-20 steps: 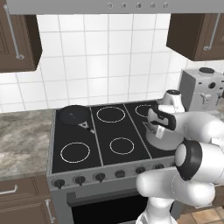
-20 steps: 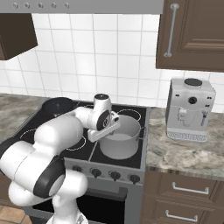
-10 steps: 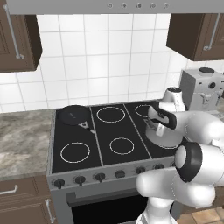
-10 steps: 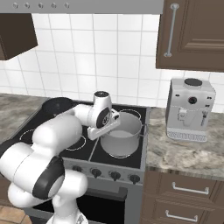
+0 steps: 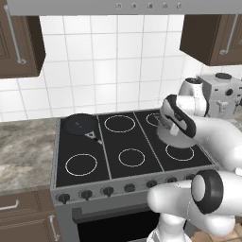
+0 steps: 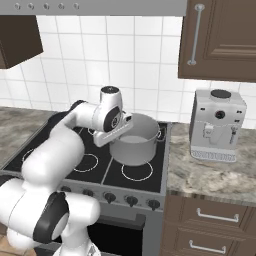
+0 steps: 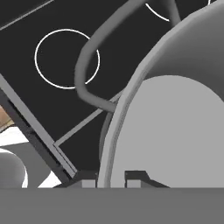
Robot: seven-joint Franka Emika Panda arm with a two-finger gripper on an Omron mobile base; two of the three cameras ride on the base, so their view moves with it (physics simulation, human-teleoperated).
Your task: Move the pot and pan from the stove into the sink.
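Gripper (image 7: 111, 177) clenched on rim of pot (image 6: 134, 142), one finger inside, one outside the wall. Pot sits mid-frame in right base view, over stove (image 6: 150, 175) right burners, looks slightly lifted. Pan (image 5: 79, 124) at upper left of cooktop. Lift straight, keep pot level; rim grip is off-centre, so go slow w/ swings.
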